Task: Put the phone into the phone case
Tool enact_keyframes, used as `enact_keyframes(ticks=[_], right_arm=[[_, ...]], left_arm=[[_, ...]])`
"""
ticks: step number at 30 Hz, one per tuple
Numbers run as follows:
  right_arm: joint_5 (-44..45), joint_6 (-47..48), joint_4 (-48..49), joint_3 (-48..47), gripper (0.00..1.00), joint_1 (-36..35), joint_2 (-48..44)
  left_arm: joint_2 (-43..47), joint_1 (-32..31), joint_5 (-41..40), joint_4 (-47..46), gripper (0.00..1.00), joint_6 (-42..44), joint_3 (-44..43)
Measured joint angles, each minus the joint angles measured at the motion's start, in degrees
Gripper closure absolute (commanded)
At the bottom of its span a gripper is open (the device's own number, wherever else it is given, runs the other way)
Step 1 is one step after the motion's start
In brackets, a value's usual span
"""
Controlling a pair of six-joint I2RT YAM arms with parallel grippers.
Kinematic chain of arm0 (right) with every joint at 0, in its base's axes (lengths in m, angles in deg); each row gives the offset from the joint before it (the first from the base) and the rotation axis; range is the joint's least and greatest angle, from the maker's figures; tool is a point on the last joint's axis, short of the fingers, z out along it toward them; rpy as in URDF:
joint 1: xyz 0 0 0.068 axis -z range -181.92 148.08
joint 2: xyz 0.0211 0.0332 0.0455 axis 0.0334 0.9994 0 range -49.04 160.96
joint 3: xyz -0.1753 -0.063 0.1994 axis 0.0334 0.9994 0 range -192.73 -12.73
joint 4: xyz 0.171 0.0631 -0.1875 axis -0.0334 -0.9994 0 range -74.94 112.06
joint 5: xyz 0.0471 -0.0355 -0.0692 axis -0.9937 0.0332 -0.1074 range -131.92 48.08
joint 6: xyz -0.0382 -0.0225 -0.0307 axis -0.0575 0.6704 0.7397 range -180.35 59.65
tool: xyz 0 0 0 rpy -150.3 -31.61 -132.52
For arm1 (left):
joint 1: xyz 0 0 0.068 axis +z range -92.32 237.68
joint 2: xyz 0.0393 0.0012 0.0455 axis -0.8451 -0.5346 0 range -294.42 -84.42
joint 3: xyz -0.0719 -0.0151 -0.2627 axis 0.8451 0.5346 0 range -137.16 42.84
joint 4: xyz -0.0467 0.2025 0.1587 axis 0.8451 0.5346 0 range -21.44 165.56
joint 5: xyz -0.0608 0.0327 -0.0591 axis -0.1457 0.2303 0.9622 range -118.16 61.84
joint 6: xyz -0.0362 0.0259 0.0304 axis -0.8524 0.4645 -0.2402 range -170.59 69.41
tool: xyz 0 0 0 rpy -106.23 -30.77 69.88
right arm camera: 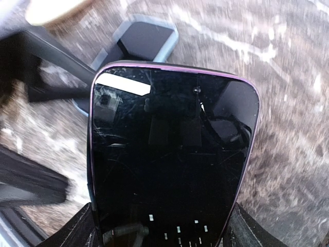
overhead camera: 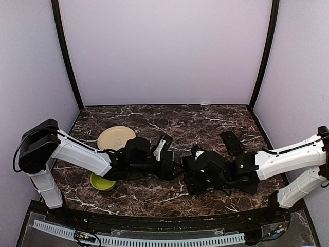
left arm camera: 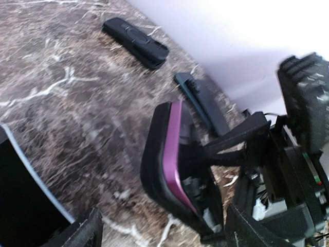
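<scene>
The phone (right arm camera: 169, 154), with a dark glass face and a purple rim, fills the right wrist view. My right gripper (right arm camera: 164, 229) is shut on its lower end, a finger on each long side. In the left wrist view the phone (left arm camera: 177, 154) stands on edge, with a black phone case (left arm camera: 154, 159) lying against its back. My left gripper (left arm camera: 164, 234) is open, its fingers wide on either side of the phone's lower end and not pressing on it. From above, the left gripper (overhead camera: 172, 167) and the right gripper (overhead camera: 187, 175) meet at mid-table.
A second phone with a light-blue edge (overhead camera: 163, 146) lies just behind the grippers. A black case (overhead camera: 232, 142) lies at the back right, with a dark teal one (left arm camera: 200, 100) near it. A cream plate (overhead camera: 116, 138) and a yellow-green bowl (overhead camera: 103, 182) sit on the left.
</scene>
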Motion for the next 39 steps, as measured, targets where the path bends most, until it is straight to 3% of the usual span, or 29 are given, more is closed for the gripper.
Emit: enact_keyframes(ticks=[3,6,7,9,11,13,15,17,21,25,29,33,39], right_arm=[[1.99,2.14,2.89,0.61,0.67,-1.33,-2.71],[2.93,4.39,5.44,1.18,0.67,-2.47,-4.15],[3.02,4.96,5.90,1.38,0.67,-2.69,-4.44],[3.10,6.45,6.88,2.03,0.67,-3.13,-5.03],[3.15,7.91,7.63,2.91,0.63,-3.30,-5.77],[3.23,9.46,8.50,3.76,0.52,-3.39,-6.67],[3.80,11.56,9.92,4.48,0.33,-3.39,-7.45],[3.08,13.42,11.13,5.31,0.04,-3.39,-8.63],[-2.08,19.21,11.61,6.29,0.02,-3.10,-14.01],[-17.05,25.38,12.66,6.75,0.02,2.69,-22.16],[-32.35,29.40,15.76,7.19,0.13,10.93,-27.28],[-41.29,31.87,18.08,7.17,0.43,11.91,-26.43],[-47.91,32.68,20.96,6.97,0.72,12.24,-21.57]], left_arm=[[-1.49,0.15,2.29,-5.46,0.22,-2.19,0.00],[-2.47,0.17,3.80,-9.73,0.46,-3.30,-0.02],[-2.62,0.17,4.15,-10.58,0.60,-3.93,-0.04],[-2.75,0.15,5.22,-12.46,0.77,-4.04,-0.02],[-2.75,0.15,6.32,-14.32,0.89,-3.98,-0.02],[-2.71,-0.20,7.54,-16.28,0.98,-4.79,0.00],[-2.62,-0.35,7.19,-17.59,1.00,-5.03,0.28],[-2.27,-0.26,7.41,-18.88,1.00,-4.68,1.14],[-0.37,0.22,9.57,-18.88,1.00,0.52,4.74],[2.38,0.50,12.98,-15.96,1.00,8.90,7.67],[7.89,0.48,17.53,-13.46,1.00,17.25,8.63],[11.58,0.46,20.72,-13.77,1.00,21.97,8.63],[12.17,0.46,24.20,-13.60,1.00,24.37,8.59]])
